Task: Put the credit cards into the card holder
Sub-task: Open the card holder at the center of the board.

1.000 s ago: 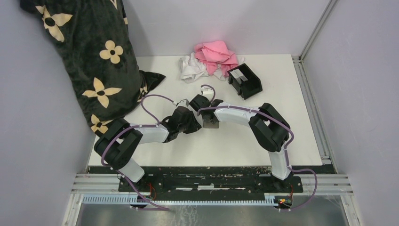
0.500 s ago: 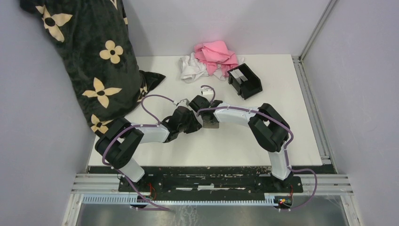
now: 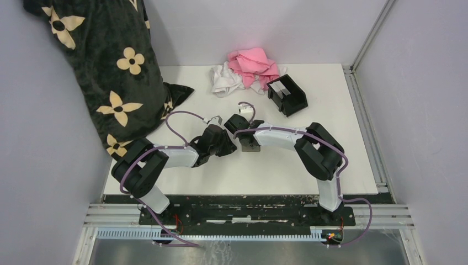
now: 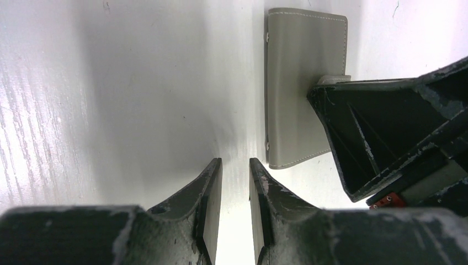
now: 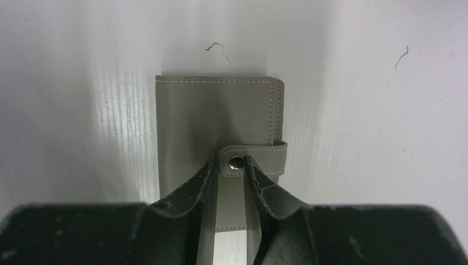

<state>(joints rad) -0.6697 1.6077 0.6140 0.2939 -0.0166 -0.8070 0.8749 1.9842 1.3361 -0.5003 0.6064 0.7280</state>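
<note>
A black open box stands at the back right of the table, with a white flat piece showing inside it. No loose credit cards are in view. The card holder, a closed grey wallet, lies mid-table, its snap strap fastened. My right gripper is nearly shut, and its tips rest on the wallet on either side of the snap. My left gripper is nearly shut and empty, low over the table just left of the wallet. In the top view both grippers, left and right, meet at the wallet.
A pink cloth and a white cloth lie at the back, next to the black box. A large black flower-patterned pillow leans on the left wall. Grey walls close in the table on both sides.
My right wrist has shifted slightly right and toward the near edge over the wallet. The left arm has barely moved.
</note>
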